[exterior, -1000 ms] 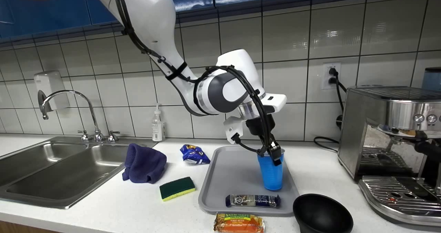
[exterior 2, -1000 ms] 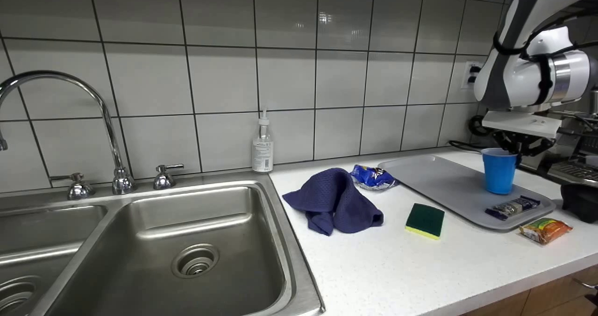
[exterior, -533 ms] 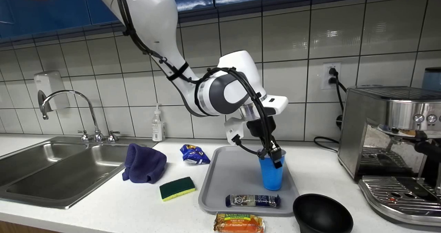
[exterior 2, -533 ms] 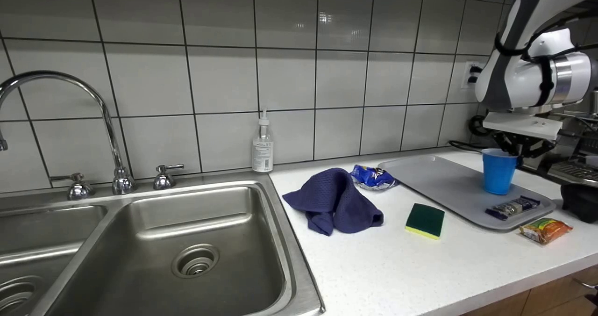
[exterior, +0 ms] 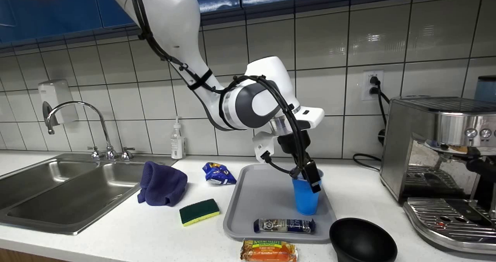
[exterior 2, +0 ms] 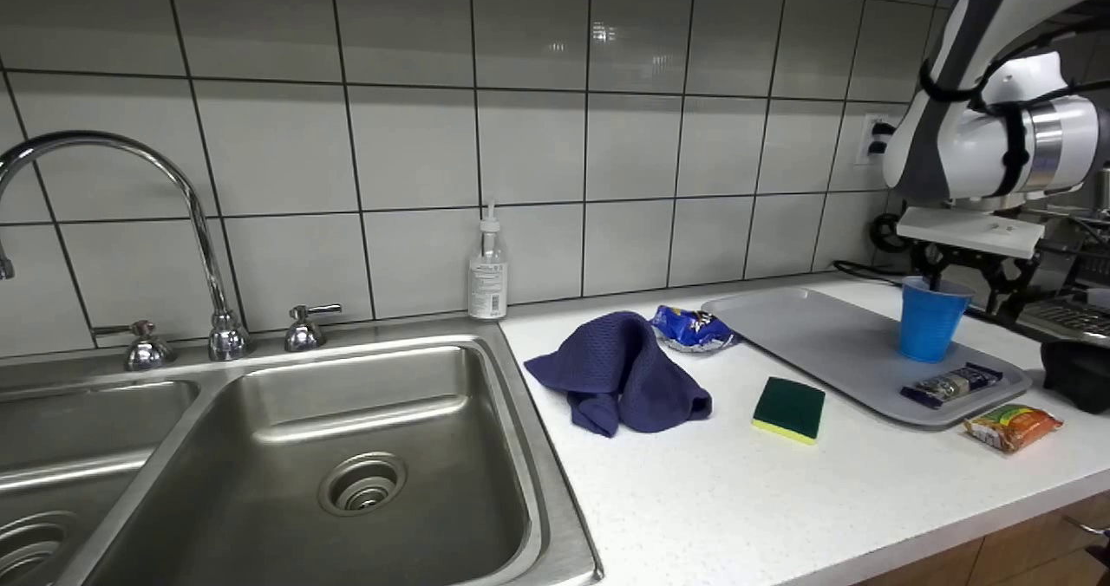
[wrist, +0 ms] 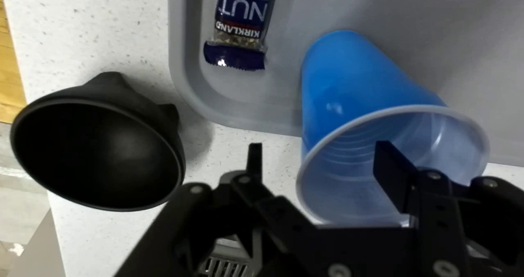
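My gripper (wrist: 318, 146) stands open at the mouth of a blue plastic cup (wrist: 348, 80). In the wrist view, one finger reaches over the pale inside of the cup, while the other is outside its rim, so the near wall lies between them with gaps. Whether the inner finger touches the far wall I cannot tell. The cup (exterior 2: 930, 326) rests on a grey tray (exterior: 263, 192) and leans slightly in an exterior view, with a dark finger dipping past its rim. Beside the cup on the tray lies a nut bar (exterior: 285, 226).
A black bowl (exterior: 363, 240) sits beside the tray's corner, close to the gripper. An orange granola wrapper (exterior: 269, 250) lies before the tray. A sponge (exterior: 199, 211), a blue snack bag (exterior: 219, 173) and a purple cloth (exterior: 162, 183) lie toward the sink (exterior 2: 364, 413). A coffee machine (exterior: 445, 157) stands opposite.
The gripper's fingers have spread from closed to open, one of them now inside the cup's mouth. The cup's rim has shifted slightly toward the coffee machine; its base has barely moved.
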